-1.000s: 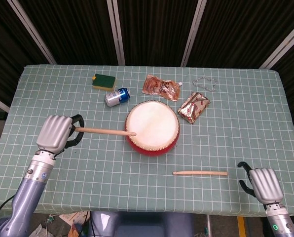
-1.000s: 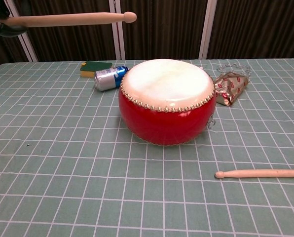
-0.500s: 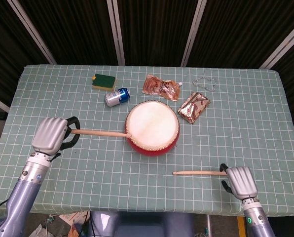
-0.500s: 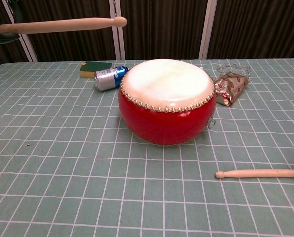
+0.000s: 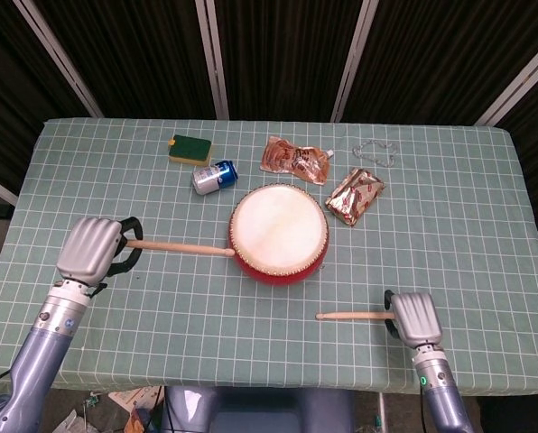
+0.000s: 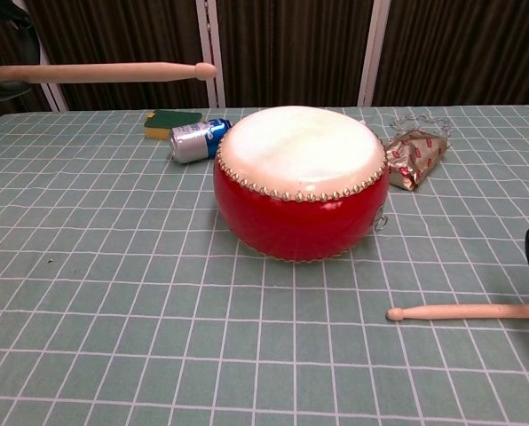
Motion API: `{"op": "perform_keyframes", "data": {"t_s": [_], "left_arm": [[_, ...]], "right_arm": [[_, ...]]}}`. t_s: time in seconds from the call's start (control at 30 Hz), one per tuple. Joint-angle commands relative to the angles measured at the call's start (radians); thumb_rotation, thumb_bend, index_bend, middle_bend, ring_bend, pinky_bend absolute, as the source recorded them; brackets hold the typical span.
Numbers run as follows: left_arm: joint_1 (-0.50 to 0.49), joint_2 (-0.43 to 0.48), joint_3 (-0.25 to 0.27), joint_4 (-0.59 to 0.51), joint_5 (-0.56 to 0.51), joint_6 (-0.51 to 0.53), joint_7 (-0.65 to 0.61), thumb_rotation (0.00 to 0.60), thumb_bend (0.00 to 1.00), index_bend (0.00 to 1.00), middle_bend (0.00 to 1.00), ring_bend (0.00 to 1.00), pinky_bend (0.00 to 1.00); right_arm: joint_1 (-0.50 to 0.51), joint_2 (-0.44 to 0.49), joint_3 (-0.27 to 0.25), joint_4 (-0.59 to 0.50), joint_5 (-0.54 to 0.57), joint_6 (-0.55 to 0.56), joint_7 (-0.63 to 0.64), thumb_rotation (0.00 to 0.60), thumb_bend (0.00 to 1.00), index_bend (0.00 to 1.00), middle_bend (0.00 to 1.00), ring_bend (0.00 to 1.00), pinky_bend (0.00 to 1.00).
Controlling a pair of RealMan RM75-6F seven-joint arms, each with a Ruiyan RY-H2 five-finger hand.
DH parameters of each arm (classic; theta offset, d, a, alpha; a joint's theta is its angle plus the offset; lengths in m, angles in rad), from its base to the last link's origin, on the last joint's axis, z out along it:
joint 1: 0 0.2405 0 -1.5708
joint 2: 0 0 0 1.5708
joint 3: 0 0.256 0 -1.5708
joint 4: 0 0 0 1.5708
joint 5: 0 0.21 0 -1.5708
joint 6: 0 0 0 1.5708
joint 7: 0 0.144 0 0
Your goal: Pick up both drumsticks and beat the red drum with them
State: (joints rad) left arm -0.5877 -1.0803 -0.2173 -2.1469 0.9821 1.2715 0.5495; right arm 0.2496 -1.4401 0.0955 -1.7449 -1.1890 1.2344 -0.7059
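Moved leftward, the right hand (image 5: 414,317) is now placed over the lying drumstick (image 5: 352,316) at lower right, grip unclear; the raised drumstick (image 5: 179,247) is held by the left hand (image 5: 92,250).

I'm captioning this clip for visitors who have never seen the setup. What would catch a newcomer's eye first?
The red drum with its pale skin, standing mid-table on the green checked cloth. Next, the left hand holding a drumstick level in the air, tip near the drum's left edge. Then the right hand at the butt end of the second drumstick, which lies flat near the front edge.
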Motion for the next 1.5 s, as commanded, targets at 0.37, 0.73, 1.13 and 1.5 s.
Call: {"op": "perform_keyframes", "data": {"t_s": [0.37,0.73,1.13,1.5], "left_arm": [[-0.005,-0.010,0.013,0.010,0.008,0.002,-0.002,0.600,0.58,0.79,1.00,1.00,1.00],[-0.007,-0.016,0.021,0.019,0.001,0.004,-0.004,0.600,0.58,0.79,1.00,1.00,1.00],[-0.005,-0.009,0.026,0.022,0.005,0.007,-0.019,0.600,0.58,0.79,1.00,1.00,1.00],[-0.004,-0.004,0.026,0.022,0.001,0.008,-0.027,0.600,0.58,0.79,1.00,1.00,1.00]], "right_arm": [[0.021,-0.069,-0.009,0.057,0.050,0.007,-0.002,0.600,0.33,0.57,1.00,1.00,1.00],[0.031,-0.089,-0.019,0.083,0.080,0.004,-0.005,0.600,0.33,0.48,1.00,1.00,1.00],[0.043,-0.101,-0.028,0.103,0.115,0.015,-0.031,0.600,0.33,0.44,1.00,1.00,1.00],[0.045,-0.097,-0.026,0.151,0.146,-0.001,0.000,0.600,0.33,0.44,1.00,1.00,1.00]]}}
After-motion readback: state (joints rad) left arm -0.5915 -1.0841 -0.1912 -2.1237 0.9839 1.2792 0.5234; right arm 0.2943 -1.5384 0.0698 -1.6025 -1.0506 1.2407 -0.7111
